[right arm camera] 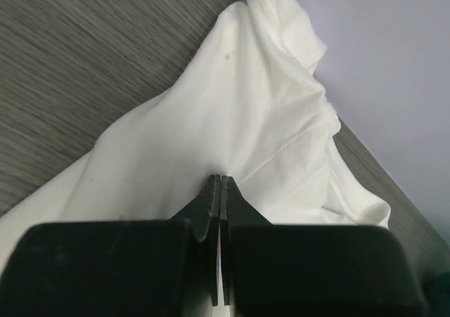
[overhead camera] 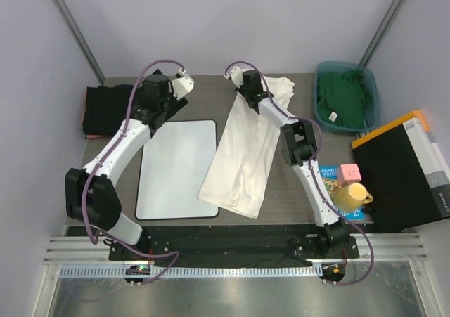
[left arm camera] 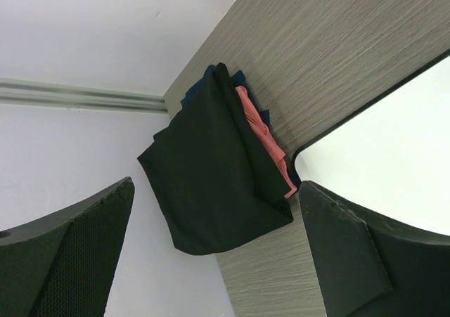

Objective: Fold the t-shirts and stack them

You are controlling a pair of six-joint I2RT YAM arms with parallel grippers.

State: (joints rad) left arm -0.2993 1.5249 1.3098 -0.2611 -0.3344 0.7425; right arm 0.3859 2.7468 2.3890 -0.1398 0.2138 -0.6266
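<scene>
A white t-shirt (overhead camera: 242, 148) lies stretched out on the table right of the board. My right gripper (overhead camera: 247, 93) is shut on its upper part; in the right wrist view the jaws (right arm camera: 221, 180) pinch a thin fold of the white cloth (right arm camera: 260, 113). A folded stack with a black t-shirt (overhead camera: 105, 110) on top sits at the back left; the left wrist view shows the black shirt (left arm camera: 211, 169) over a pinkish-red one (left arm camera: 264, 138). My left gripper (overhead camera: 184, 85) is open and empty, near the board's far edge. A green t-shirt (overhead camera: 343, 99) lies in the bin.
A flat white board with a black rim (overhead camera: 179, 169) lies in the middle left. A teal bin (overhead camera: 373, 92) stands at the back right. A black box (overhead camera: 404, 169), a yellow mug (overhead camera: 354, 194), a pink block (overhead camera: 349, 171) and a blue booklet (overhead camera: 329, 173) are at the right.
</scene>
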